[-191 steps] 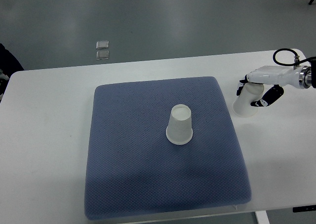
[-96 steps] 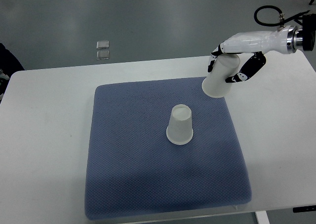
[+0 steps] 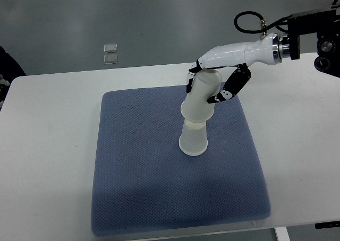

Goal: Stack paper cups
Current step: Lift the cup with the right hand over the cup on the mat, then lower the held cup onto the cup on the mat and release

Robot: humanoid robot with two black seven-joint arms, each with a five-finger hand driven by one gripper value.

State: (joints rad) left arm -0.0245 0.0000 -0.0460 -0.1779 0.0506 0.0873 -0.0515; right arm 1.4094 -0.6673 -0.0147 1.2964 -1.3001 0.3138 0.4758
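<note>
Right hand (image 3: 212, 84) is gripping an inverted paper cup (image 3: 202, 99), tilted, its rim hanging just over the base of the second cup (image 3: 193, 139) standing mid-pad (image 3: 133, 172). Target is standing directly below, slightly nearer.

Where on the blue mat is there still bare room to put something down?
The blue mat is bare along its whole near half and left side. Only the centre is crowded: the right hand holds a cup over the standing cup.
</note>
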